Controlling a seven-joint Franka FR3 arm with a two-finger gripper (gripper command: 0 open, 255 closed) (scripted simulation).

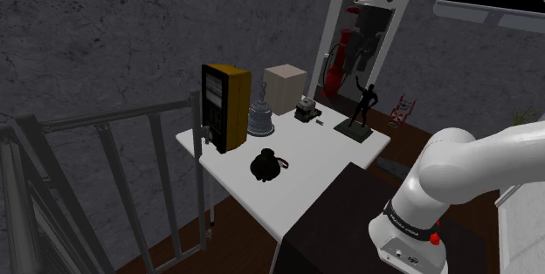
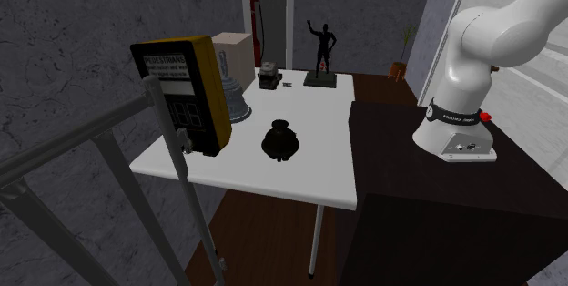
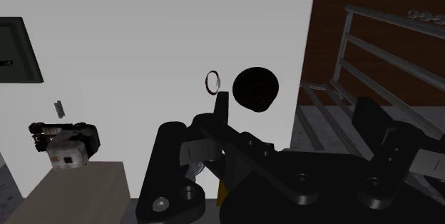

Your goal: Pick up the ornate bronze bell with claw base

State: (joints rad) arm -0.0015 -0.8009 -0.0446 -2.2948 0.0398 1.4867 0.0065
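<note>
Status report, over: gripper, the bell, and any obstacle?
Gripper open, empty, high above table. Dark bell stands free mid-table, untouched. Yellow-black box near it, apart; top approach looks free.

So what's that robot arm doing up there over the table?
The white arm is after the dark round bell in the middle of the white table. It hasn't touched it yet: the gripper hangs well above the table, jaws open with nothing in them. The bell stands alone, apart from the yellow box and the black figurine.
</note>
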